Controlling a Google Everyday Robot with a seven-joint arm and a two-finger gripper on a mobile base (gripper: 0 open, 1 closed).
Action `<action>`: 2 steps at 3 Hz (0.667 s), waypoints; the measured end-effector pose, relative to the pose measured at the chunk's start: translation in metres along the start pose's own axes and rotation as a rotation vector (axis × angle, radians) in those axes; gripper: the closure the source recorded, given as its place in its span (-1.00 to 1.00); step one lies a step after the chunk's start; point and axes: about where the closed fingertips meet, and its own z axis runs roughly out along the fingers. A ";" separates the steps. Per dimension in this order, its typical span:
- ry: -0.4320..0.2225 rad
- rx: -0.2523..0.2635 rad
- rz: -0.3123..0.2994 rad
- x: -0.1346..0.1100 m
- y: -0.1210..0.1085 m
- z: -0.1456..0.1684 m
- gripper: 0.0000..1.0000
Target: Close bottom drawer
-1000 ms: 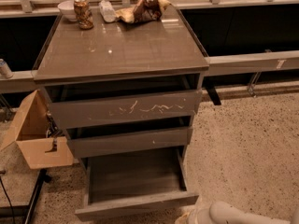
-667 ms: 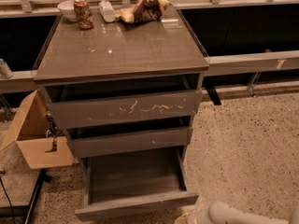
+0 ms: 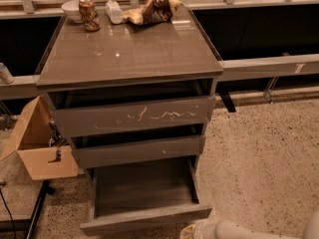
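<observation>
The speckled beige terrazzo floor (image 3: 259, 153) fills the right side and runs under everything. On it stands a grey-brown wooden cabinet with a glossy flat top (image 3: 129, 49) and three drawer fronts stacked below.

The bottom drawer (image 3: 144, 218), wide and shallow, sits lowest in the cabinet, just above the floor, and is pulled well out toward the camera. Its bare grey-brown wooden floor panel and low side walls are open to view, and nothing shows inside. Its front panel is a plain narrow strip with no handle and no marks, the shortest of the three fronts, slanting slightly across the lower edge of the view.

Above it, the mid-height plain drawer front (image 3: 139, 151) stands a little way out, and the tall top drawer front with white scratches (image 3: 134, 117) sits above that.

An open brown cardboard box (image 3: 37, 153) rests beside the cabinet's left side.

The white rounded robot arm (image 3: 239, 230) enters at the bottom right corner, low over the floor. The gripper (image 3: 192, 230) lies at the bottom edge, just beside the right end of the bottom drawer's front; whether it is spread or closed cannot be told.

At the back of the cabinet top sit a crumpled brown and yellow snack bag (image 3: 152, 9), a white bowl (image 3: 72, 10), a lying clear plastic bottle (image 3: 114, 11) and an upright brownish drink can (image 3: 88, 14).
</observation>
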 end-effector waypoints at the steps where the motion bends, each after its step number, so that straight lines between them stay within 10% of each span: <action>1: -0.024 0.044 -0.074 -0.008 -0.007 0.011 1.00; 2: -0.066 0.123 -0.164 -0.023 -0.019 0.025 1.00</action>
